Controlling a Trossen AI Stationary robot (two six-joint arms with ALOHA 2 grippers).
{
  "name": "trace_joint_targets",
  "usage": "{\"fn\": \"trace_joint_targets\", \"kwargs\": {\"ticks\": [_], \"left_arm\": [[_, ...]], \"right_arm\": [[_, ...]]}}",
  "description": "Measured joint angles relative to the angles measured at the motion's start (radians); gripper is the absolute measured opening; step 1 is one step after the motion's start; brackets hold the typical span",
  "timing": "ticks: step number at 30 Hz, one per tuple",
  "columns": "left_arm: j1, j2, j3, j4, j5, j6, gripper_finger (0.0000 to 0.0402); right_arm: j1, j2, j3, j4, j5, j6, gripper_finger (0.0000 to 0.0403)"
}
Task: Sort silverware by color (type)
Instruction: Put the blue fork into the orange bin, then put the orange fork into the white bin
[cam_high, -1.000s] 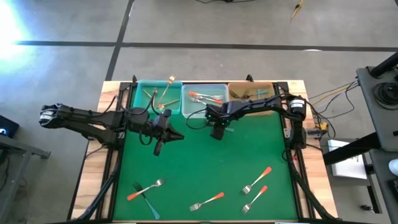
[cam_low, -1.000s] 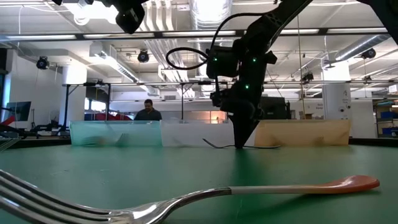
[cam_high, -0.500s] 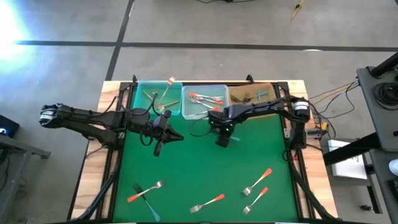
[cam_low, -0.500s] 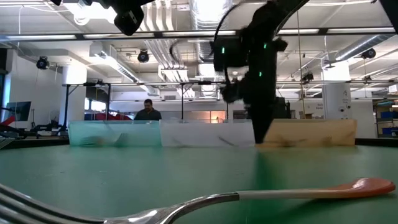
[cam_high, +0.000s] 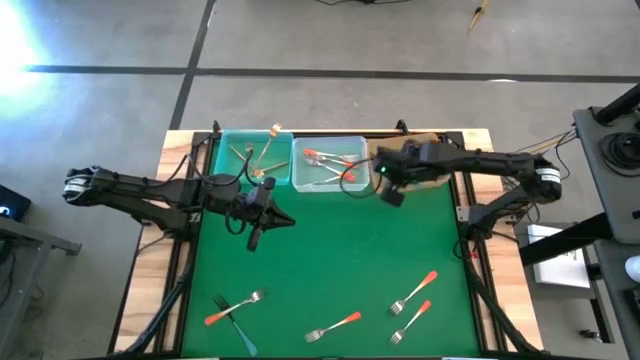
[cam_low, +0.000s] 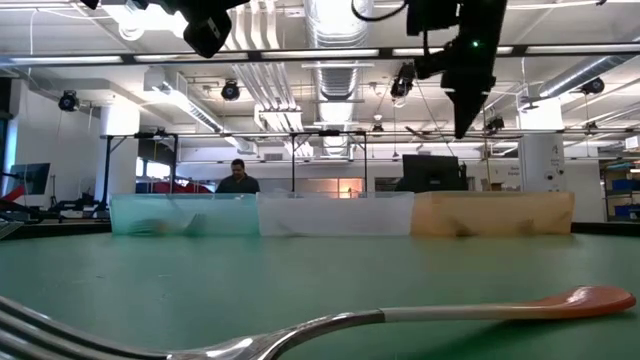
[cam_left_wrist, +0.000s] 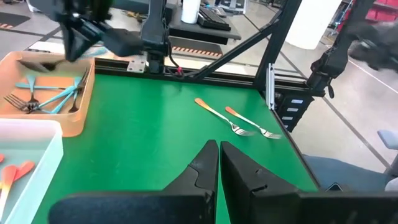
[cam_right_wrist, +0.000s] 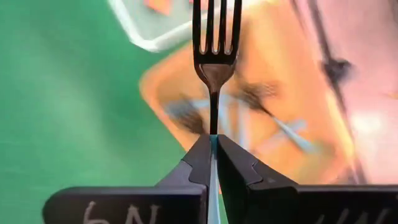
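My right gripper (cam_high: 393, 195) (cam_right_wrist: 213, 140) hangs in the air at the left end of the tan bin (cam_high: 410, 150), shut on a teal-handled fork (cam_right_wrist: 215, 37). In the low view it (cam_low: 463, 125) points down, well above the table. My left gripper (cam_high: 288, 220) (cam_left_wrist: 219, 155) waits shut above the table's left middle. Three orange-handled forks (cam_high: 415, 290) (cam_high: 410, 320) (cam_high: 335, 325) lie flat on the near right. Another orange one (cam_high: 230, 303) lies crossed with a teal one (cam_high: 243, 335) at the near left. My right gripper pinches the fork between its two fingers (cam_right_wrist: 198, 158) at the top of the teal handle (cam_right_wrist: 213, 163). The dark neck (cam_right_wrist: 213, 118) and tines stick out past the fingertips, in line with the fingers. The fork is lifted clear of the table.
Three bins stand along the far edge: a teal one (cam_high: 228, 160) with gold forks, a clear one (cam_high: 352, 143) with orange-handled forks, and the tan one with teal forks (cam_left_wrist: 46, 93). A cable (cam_high: 350, 185) hangs from my right arm over the right edge of the clear bin. A person shows in the room behind (cam_low: 238, 178).
My right gripper has risen from the table in front of the clear bin and swung right and toward the far edge, to the tan bin. The fork has gone up with it, lifted clear.
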Motion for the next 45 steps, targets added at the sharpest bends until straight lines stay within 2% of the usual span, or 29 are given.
{"fn": "trace_joint_targets", "kwargs": {"ticks": [6,11,14,19,21,23,25,27,34,38,41,45], "left_arm": [[0.000,0.000,0.000,0.008,-0.057,0.004,0.0000],[0.000,-0.002,0.000,0.010,-0.069,0.002,0.0000],[0.000,-0.004,0.000,0.011,-0.069,0.001,0.0000],[0.000,-0.007,0.000,0.012,-0.079,0.004,0.0000],[0.000,-0.005,0.000,0.014,-0.099,0.005,0.0000],[0.000,-0.002,0.000,0.014,-0.103,0.004,0.0000],[0.000,0.006,0.000,0.010,-0.104,0.005,0.0000],[0.000,0.012,0.000,-0.005,-0.103,0.004,0.0000],[0.000,0.039,0.000,-0.007,-0.103,0.004,0.0000],[0.000,0.049,-0.001,-0.003,-0.103,0.004,0.0000],[-0.001,0.059,-0.002,0.006,-0.102,-0.004,0.0000],[-0.015,0.079,-0.002,0.031,-0.102,-0.030,0.0000]], "right_arm": [[-0.208,-0.021,-0.046,0.029,0.022,-0.160,0.0009],[-0.332,0.013,-0.085,0.043,0.021,-0.166,0.0023],[-0.368,0.014,-0.098,0.025,0.027,-0.160,0.0050],[-0.351,-0.011,-0.076,-0.046,0.002,-0.105,0.0098],[-0.334,-0.026,-0.061,-0.100,-0.072,-0.059,0.0109],[-0.305,-0.050,-0.062,-0.134,-0.246,-0.002,0.0112],[-0.247,-0.075,-0.085,-0.132,-0.438,0.049,0.0110],[-0.151,-0.098,-0.121,-0.119,-0.531,0.091,0.0105],[0.334,-0.116,-0.256,-0.062,-0.501,0.244,0.0098],[0.587,-0.098,-0.305,0.066,-0.413,0.269,0.0096],[0.731,-0.072,-0.328,0.167,-0.354,0.250,0.0095],[0.848,-0.021,-0.340,0.260,-0.337,0.272,0.0100]]}}
